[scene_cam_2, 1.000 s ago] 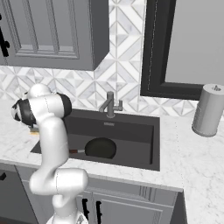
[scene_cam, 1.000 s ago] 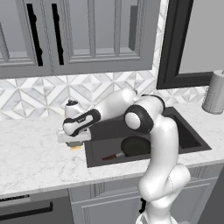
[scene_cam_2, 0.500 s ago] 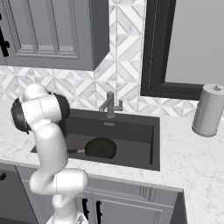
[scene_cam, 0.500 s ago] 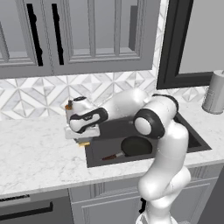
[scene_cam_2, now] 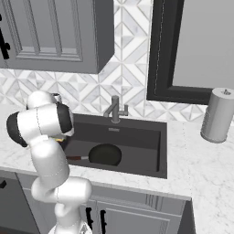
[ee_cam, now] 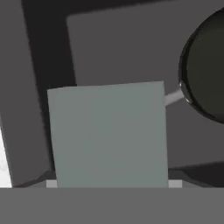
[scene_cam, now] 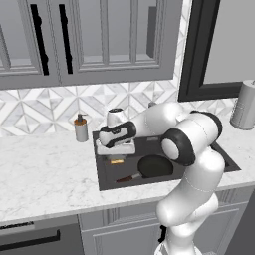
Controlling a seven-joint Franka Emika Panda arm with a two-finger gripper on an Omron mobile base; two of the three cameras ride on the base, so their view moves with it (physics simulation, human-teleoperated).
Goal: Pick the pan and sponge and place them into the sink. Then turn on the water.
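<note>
My gripper [scene_cam: 116, 152] is shut on the sponge [scene_cam: 117, 160], which hangs just above the left end of the sink [scene_cam: 107, 175]. In the hand view the sponge's grey-green face [ee_cam: 107, 135] covers the middle, with the dark sink floor [ee_cam: 118, 48] behind it. The pan [scene_cam: 155, 167] lies flat on the sink floor to the right of the sponge, its handle [scene_cam: 127, 178] pointing left. The right base view shows the same pan [scene_cam_2: 105, 154], and its rim [ee_cam: 205, 70] curves in at the right of the hand view. No water is in view at the faucet [scene_cam_2: 114, 109].
A grey soap dispenser [scene_cam: 81, 128] stands on the counter just left of the sink. A paper towel roll [scene_cam_2: 218, 114] stands on the counter at the far right. The marble counter runs along the sink's front and both sides.
The arm has swung right with the sponge, from above the counter at the sink's left rim to over the basin's left end. The pan has not moved.
</note>
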